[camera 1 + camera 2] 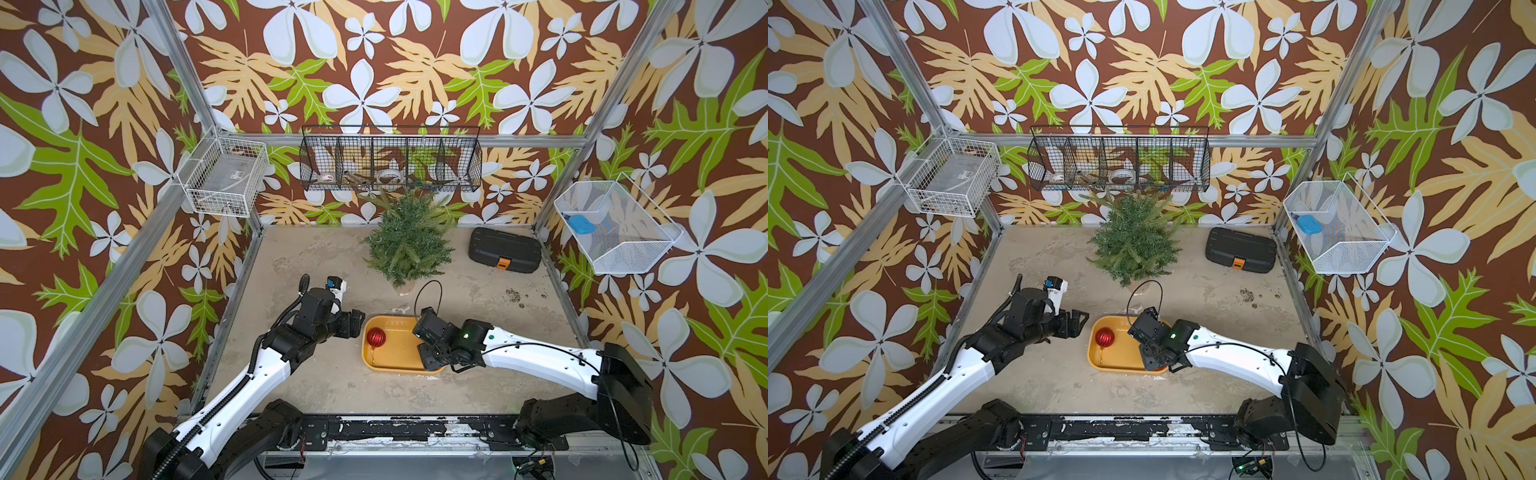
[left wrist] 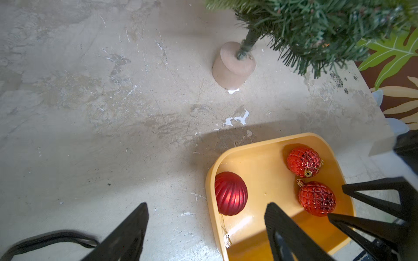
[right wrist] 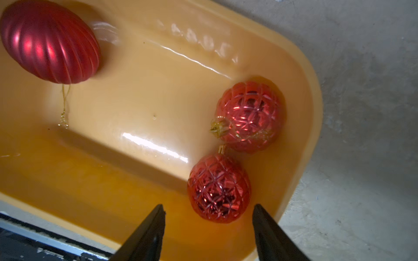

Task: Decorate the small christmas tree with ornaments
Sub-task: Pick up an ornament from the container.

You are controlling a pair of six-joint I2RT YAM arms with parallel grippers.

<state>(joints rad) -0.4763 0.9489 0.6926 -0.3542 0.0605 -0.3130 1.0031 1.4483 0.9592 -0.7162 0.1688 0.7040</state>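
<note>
The small christmas tree [image 1: 405, 241] [image 1: 1133, 245] stands at the back middle of the table on a pale stub base [image 2: 233, 65]. In front of it a yellow tray [image 1: 397, 349] [image 3: 147, 101] holds three red ornaments. A ribbed one [image 1: 376, 337] [image 2: 230, 193] [image 3: 49, 43] lies at its left end. Two lattice ones [image 3: 250, 115] [image 3: 219, 187] lie together at its right end. My right gripper [image 3: 208, 206] is open inside the tray, its tips just short of the nearer lattice ornament. My left gripper [image 2: 208, 204] [image 1: 357, 322] is open and empty over the tray's left rim.
A black case [image 1: 505, 251] lies at the back right. Wire baskets hang on the walls: white at left [image 1: 226, 178], black at the back [image 1: 390, 164] just above the treetop, white at right [image 1: 615, 226]. A metal rail [image 1: 374, 430] runs along the front edge.
</note>
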